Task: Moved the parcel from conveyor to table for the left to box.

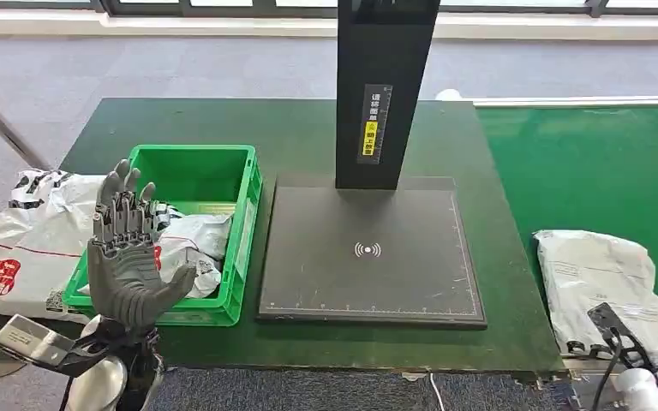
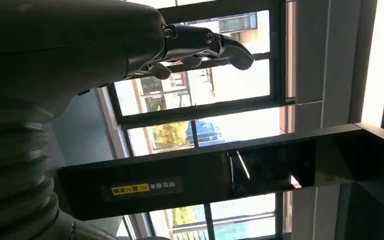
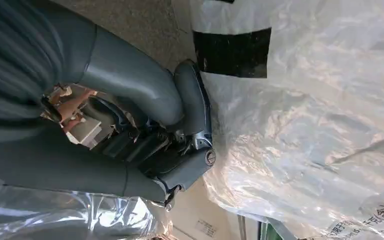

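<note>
Parcel: a crinkled white-grey plastic mailer bag [image 1: 598,274] lies on the green conveyor belt [image 1: 583,163], just right of the dark green table [image 1: 308,137], not yet moved over.
Right hand: the right hand [image 3: 180,145] is low at the parcel's near edge; the right wrist view shows its grey thumb and dark fingers against the glossy film, but I cannot tell whether they have closed on it.
Left hand: the left hand [image 1: 124,248] is raised upright over the near-left table edge, fingers spread wide, holding nothing.
Box: the green plastic crate [image 1: 184,231] on the table already holds white bagged parcels.
Drop zone: the flat black scanner plate [image 1: 368,253] with its upright black post [image 1: 385,86] sits between crate and belt.
Risk, slip: the slick, loose film may slide or bunch out of a shallow pinch.
Risk, snag: a sagging bag could drag on the belt-to-table edge.
Risk, collision: a high swing may clip the post.
</note>
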`<state>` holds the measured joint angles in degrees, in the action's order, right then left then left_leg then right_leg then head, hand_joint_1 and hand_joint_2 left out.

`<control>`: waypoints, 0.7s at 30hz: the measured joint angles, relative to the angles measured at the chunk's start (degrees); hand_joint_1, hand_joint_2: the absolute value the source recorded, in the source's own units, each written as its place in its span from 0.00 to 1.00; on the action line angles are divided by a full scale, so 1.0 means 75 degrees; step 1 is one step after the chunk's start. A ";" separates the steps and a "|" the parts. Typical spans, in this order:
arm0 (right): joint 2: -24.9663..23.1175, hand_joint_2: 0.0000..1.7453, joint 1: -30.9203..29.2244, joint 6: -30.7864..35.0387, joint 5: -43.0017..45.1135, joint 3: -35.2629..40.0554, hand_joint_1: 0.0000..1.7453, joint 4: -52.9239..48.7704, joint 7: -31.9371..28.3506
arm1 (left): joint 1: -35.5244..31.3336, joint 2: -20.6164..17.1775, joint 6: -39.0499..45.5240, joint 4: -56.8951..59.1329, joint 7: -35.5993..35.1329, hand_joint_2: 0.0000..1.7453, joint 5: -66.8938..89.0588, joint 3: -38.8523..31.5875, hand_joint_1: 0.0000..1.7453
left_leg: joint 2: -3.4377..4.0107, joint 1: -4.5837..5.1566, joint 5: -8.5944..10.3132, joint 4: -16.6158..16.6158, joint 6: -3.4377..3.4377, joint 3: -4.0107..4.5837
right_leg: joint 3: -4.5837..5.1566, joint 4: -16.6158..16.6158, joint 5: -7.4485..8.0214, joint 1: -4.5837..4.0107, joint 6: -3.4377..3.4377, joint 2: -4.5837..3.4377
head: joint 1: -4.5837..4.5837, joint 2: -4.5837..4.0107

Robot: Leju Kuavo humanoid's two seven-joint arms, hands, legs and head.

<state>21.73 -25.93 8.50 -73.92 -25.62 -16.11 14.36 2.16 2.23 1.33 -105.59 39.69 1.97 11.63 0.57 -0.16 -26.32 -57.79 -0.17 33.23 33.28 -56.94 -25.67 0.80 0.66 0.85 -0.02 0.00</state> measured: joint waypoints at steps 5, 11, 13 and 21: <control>0.0000 1.00 0.0000 0.0000 0.0000 0.0000 1.00 0.0000 0.0000 | 0.0000 -0.0006 0.0000 0.0000 0.0000 1.00 0.0000 0.0000 0.00 | 0.0000 0.0000 0.0000 0.0000 0.0000 0.0000 | 0.0000 0.0000 0.0000 0.0000 0.0000 0.0000 | 0.0000 0.0000; 0.0000 1.00 0.0000 0.0000 0.0000 0.0000 1.00 0.0000 0.0000 | 0.0000 -0.0006 0.0000 0.0000 0.0000 1.00 0.0000 0.0000 0.00 | 0.0000 0.0000 0.0000 0.0000 0.0000 0.0000 | 0.0000 0.0000 0.0000 0.0000 0.0000 0.0000 | 0.0000 0.0000; 0.0000 1.00 0.0000 0.0000 0.0000 0.0000 1.00 0.0000 0.0000 | 0.0000 -0.0006 0.0000 0.0000 0.0000 1.00 0.0000 0.0000 0.00 | 0.0000 0.0000 0.0000 0.0000 0.0000 0.0000 | 0.0000 0.0000 0.0000 0.0000 0.0000 0.0000 | 0.0000 0.0000; 0.0000 1.00 0.0000 0.0000 0.0000 0.0000 1.00 0.0000 0.0000 | 0.0000 -0.0006 0.0000 0.0000 0.0000 1.00 0.0000 0.0000 0.00 | 0.0000 0.0000 0.0000 0.0000 0.0000 -0.0001 | 0.0000 0.0000 0.0000 0.0000 0.0000 0.0000 | 0.0000 0.0000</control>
<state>21.73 -25.93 8.50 -73.92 -25.62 -16.11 14.36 2.16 2.19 1.33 -105.59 39.69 1.97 11.63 0.57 -0.16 -26.32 -57.79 -0.17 33.23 33.28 -56.94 -25.67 0.80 0.66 0.85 -0.02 0.00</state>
